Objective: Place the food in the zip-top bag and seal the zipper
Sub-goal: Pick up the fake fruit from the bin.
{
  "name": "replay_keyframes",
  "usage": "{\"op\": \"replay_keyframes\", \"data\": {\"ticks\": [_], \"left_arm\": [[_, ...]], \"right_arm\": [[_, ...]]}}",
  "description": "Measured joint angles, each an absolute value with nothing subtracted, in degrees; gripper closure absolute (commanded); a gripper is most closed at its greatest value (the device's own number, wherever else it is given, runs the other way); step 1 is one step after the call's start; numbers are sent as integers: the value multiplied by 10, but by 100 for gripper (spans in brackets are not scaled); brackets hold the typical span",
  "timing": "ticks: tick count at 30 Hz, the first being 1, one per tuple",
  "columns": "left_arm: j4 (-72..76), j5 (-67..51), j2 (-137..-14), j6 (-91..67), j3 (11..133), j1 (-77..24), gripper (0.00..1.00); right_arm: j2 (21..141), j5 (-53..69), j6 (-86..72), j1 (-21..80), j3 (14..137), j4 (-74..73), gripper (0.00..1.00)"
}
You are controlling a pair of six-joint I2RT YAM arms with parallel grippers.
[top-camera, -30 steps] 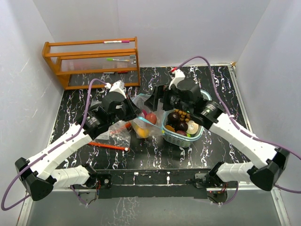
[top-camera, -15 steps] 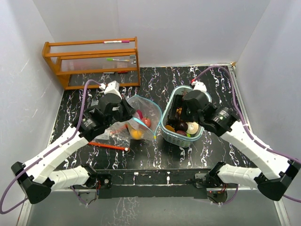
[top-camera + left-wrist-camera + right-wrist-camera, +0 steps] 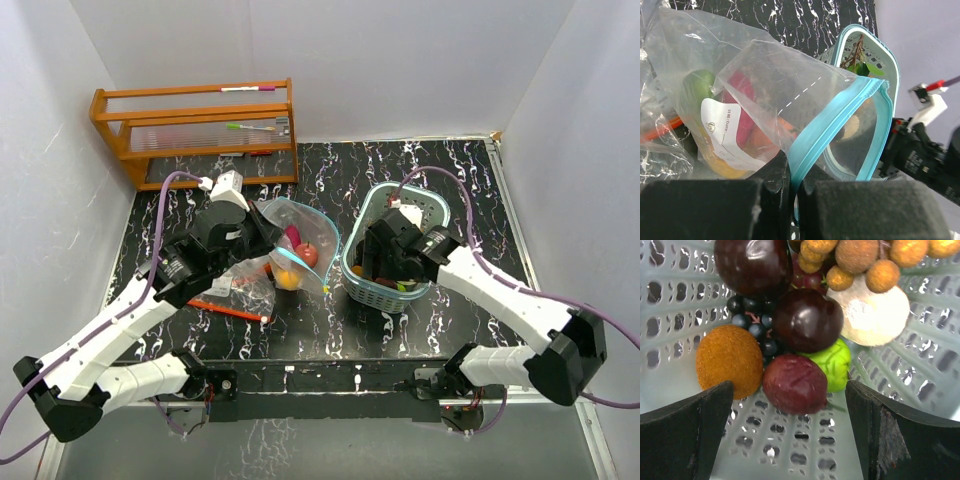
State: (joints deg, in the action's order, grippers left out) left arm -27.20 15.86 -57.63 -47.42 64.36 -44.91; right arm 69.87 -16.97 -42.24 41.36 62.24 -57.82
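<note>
Overhead, the left gripper [image 3: 270,248] is pinching the near-left edge of the zip-top bag [image 3: 305,222]. The bag is lying just left of the teal basket [image 3: 372,200] on the black marbled table [image 3: 330,325]. A red apple [image 3: 308,255] and an orange fruit [image 3: 288,281] are sitting inside the bag. The right gripper [image 3: 378,268] is reaching down into the basket. A wooden rack [image 3: 195,130] is standing at the far left, and an orange-red stick [image 3: 230,310] is lying near the left arm.

Left wrist: the jaws are pressing together on the bag's teal zipper strip [image 3: 832,127]. A white label [image 3: 727,132] on the bag is reading "日期/Date:". A green fruit [image 3: 697,85] is showing through the plastic.

Right wrist: the fingers [image 3: 690,440] are standing wide apart and gripping nothing. The rest of the food [image 3: 807,320] is lying on the basket floor between and beyond them:
- dark red fruits
- an orange fuzzy fruit [image 3: 729,360]
- dark grapes [image 3: 752,325]
- brown nuts [image 3: 860,257]
- a green piece [image 3: 834,362]

No writing is showing here.
</note>
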Motion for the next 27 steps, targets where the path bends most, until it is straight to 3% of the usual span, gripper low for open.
{"op": "replay_keyframes", "data": {"ticks": [4, 13, 17, 19, 27], "left_arm": [[-273, 161, -571, -469, 644, -449, 100], [-279, 176, -557, -465, 643, -449, 100], [-281, 181, -553, -465, 641, -448, 100], [-284, 182, -553, -465, 640, -448, 100], [-284, 182, -553, -465, 639, -448, 100]], "right_arm": [[731, -156, -421, 403, 601, -543, 0], [768, -120, -404, 381, 578, -466, 26], [775, -114, -399, 378, 548, -451, 58], [776, -110, -396, 377, 538, -448, 68], [764, -105, -387, 373, 558, -468, 74]]}}
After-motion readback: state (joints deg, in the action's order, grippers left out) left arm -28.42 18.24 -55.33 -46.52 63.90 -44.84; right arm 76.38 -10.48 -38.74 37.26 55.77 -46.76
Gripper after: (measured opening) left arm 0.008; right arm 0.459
